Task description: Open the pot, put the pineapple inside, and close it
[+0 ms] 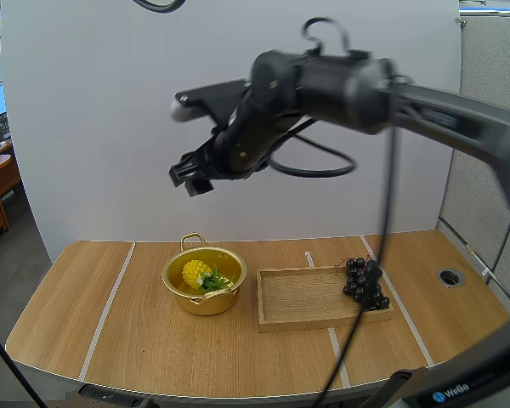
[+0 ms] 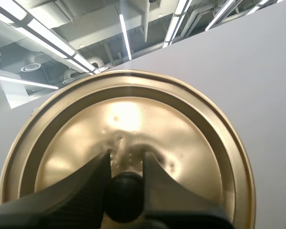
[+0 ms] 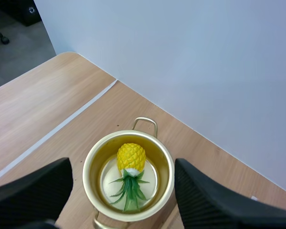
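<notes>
Left gripper is clamped on the black knob of the golden lid, one finger pinching each side, and the lid is held up in the air, not on the pot. Right gripper hangs high above the table with its fingers spread wide and nothing between them. Its wrist view looks down past them onto the pot. That pot stands uncovered on the table just beside the wooden tray. The pineapple lies inside it, yellow body toward the far handle and green leaves toward the near one. A bunch of grapes rests at the tray's right end, apart from the pot and no part of this job. Judging from how things lie, two of the three steps look done: the pot is open and the fruit is in. What is left is the closing, where the lid has to be brought over the rim, levelled, lowered until it seats all round, and let go. The leaves seem to sit below the rim, so they should not foul the lid, though that is hard to confirm from above. With the right arm raised over the pot, the lid's way down may need it moved aside.
</notes>
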{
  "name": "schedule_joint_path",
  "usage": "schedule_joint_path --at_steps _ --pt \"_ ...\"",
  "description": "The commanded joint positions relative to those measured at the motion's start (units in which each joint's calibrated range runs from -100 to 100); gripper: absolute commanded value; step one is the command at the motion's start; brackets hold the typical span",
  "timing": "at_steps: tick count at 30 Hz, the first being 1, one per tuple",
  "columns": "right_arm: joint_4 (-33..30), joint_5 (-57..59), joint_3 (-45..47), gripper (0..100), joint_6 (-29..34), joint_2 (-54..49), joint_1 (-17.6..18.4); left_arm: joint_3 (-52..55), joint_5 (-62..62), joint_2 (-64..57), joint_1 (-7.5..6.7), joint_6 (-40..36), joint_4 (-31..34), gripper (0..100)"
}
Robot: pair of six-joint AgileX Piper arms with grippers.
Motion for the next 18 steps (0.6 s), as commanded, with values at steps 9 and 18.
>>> schedule_joint_path --at_steps 9,18 --pt "-1.7 15.4 5.0 100 1.0 -24.9 -0.3 -0.4 -1.8 -0.4 -0.15 -0.6 0.1 0" --pt "-1.7 24.5 10.4 100 1.4 -36.8 -0.3 -0.4 -1.8 -0.4 -0.15 -0.6 0.1 0"
